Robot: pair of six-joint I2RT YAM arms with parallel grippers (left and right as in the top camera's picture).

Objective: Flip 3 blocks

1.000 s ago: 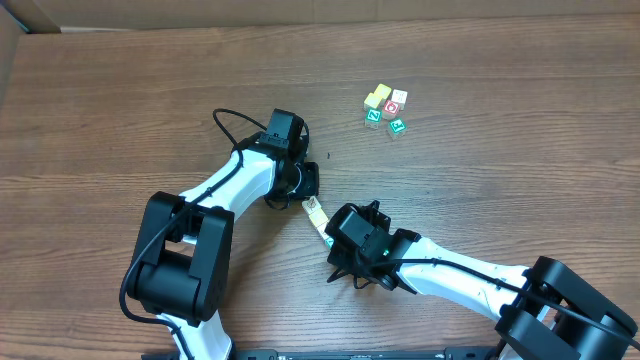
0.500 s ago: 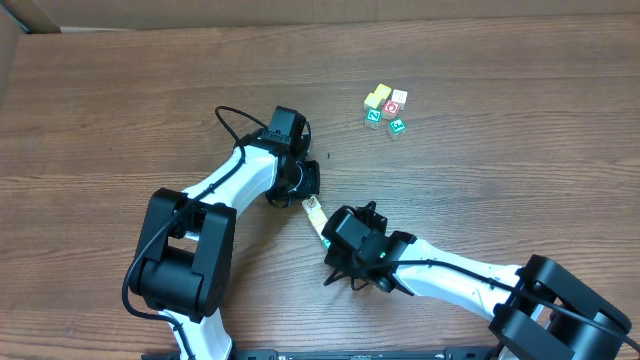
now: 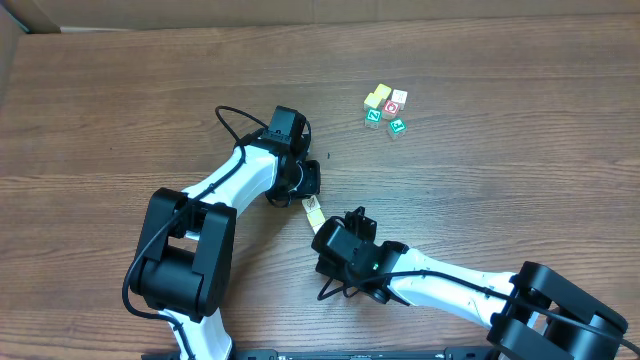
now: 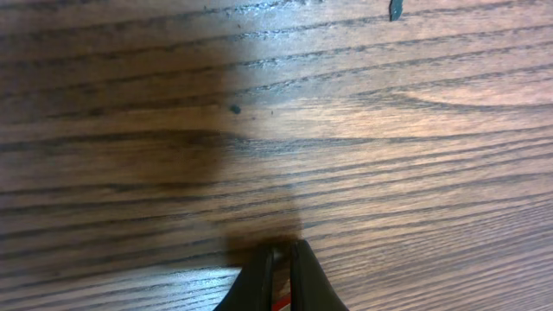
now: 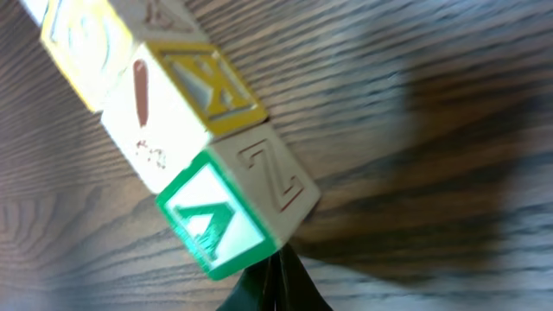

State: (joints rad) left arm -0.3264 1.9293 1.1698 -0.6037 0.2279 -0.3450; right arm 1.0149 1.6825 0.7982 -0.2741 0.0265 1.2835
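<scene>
Three blocks are lying in a tight row (image 3: 313,207) on the wooden surface (image 3: 500,180), between the two arms, and I am viewing them up close through the right wrist camera. The green-faced block (image 5: 225,216) is showing a green mark on white, with a Z on its neighbouring pale face. The middle block (image 5: 173,112) is touching it and is showing a red stroke on white and a yellow face with a letter. The yellow block (image 5: 82,43) is sitting at the far end, running out of the frame.

The right gripper (image 5: 270,272) is pointing at the green-faced end of the row. Its fingers are pressed together, gripping nothing. The tips are sitting right at that block's lower corner, and I cannot tell whether they are touching it.

The left gripper (image 4: 278,268) is hanging over bare wood, beside the other end of the row. Its fingers are likewise pressed together, with only a thin slit between them, and they are carrying nothing. A dark speck (image 4: 395,9) is lying on the wood ahead of it.

Farther back, a loose cluster of blocks (image 3: 385,108) is resting well apart from both arms. Yellow, white and green faces are surrounding a red-faced cube (image 3: 391,107).
</scene>
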